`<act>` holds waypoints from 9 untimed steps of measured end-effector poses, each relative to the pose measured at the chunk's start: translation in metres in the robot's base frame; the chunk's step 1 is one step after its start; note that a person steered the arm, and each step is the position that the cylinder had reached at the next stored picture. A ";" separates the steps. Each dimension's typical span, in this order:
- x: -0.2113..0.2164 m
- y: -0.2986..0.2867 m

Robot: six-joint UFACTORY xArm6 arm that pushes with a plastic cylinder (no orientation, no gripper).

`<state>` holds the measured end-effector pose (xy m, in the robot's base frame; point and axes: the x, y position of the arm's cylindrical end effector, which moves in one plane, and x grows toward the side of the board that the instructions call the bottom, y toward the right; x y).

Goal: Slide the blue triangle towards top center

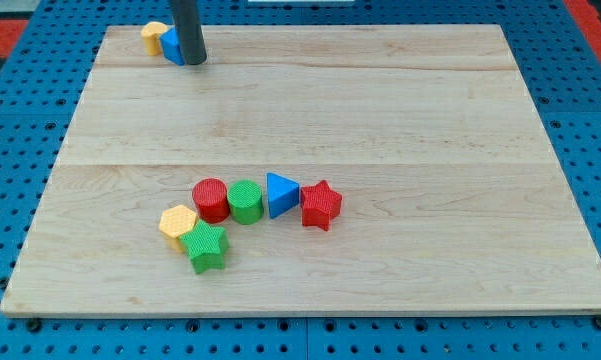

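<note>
The blue triangle (281, 194) lies on the wooden board (380, 110), below the board's middle, between a green cylinder (245, 201) on its left and a red star (321, 205) on its right, touching or nearly touching both. My tip (194, 61) is at the view's top left, far from the triangle. It stands against a blue block (171, 46), partly hidden behind the rod, with a yellow block (154, 38) just left of that.
A red cylinder (210, 200) sits left of the green cylinder. A yellow hexagon (178, 222) and a green star (206, 246) lie below and left of it. A blue pegboard surrounds the board.
</note>
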<state>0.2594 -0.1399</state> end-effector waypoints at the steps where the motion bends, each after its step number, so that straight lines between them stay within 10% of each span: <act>1: 0.017 0.082; 3: 0.166 0.299; 4: 0.248 0.310; 6: 0.326 0.133; 7: 0.303 0.059; 9: 0.234 0.137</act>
<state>0.4931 -0.0025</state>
